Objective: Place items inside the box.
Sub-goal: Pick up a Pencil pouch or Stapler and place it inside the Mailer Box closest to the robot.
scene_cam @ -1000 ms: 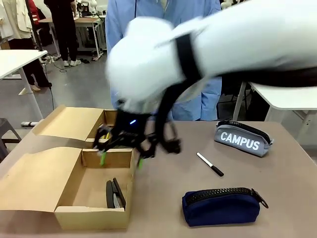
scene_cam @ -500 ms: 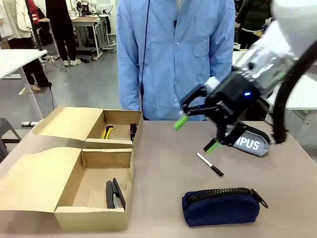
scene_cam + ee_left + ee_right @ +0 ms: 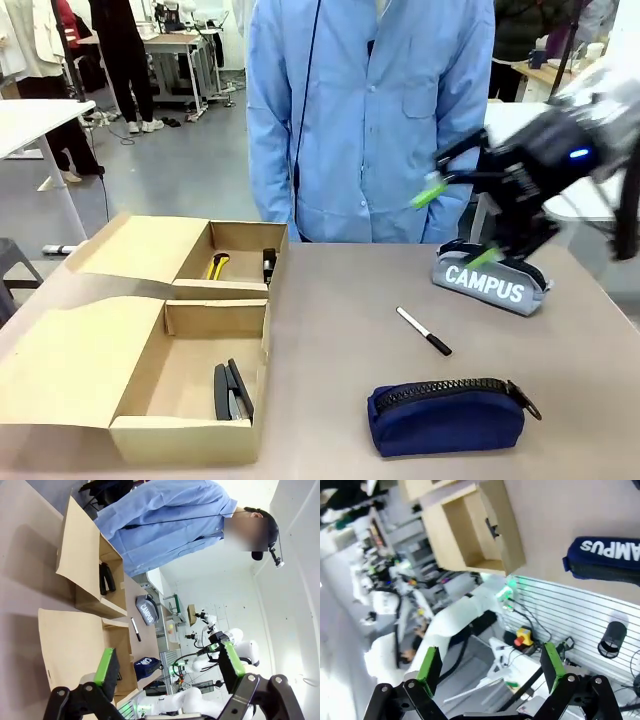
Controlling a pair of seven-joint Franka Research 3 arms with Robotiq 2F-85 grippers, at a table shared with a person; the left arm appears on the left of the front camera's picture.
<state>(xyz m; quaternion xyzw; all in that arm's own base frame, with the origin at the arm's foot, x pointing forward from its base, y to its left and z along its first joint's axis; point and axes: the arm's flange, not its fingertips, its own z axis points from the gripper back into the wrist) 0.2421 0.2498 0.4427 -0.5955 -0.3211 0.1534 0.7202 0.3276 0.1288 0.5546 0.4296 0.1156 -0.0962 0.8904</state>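
Right gripper (image 3: 458, 224) swung from box (image 3: 215, 318) to 2 o'clock, fingers (image 3: 432, 190) wide, empty, still moving up and away to the right; left gripper (image 3: 170, 665) spread, idle.

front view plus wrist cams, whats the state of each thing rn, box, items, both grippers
box: open, flaps spread out
stapler: lying in the near compartment
utility knife: lying in the far compartment
marker pen: flat on the table, outside the box
navy pouch: zipped shut, on the table
grey pouch: on the table, outside the box
right gripper: open, empty
left gripper: open, empty
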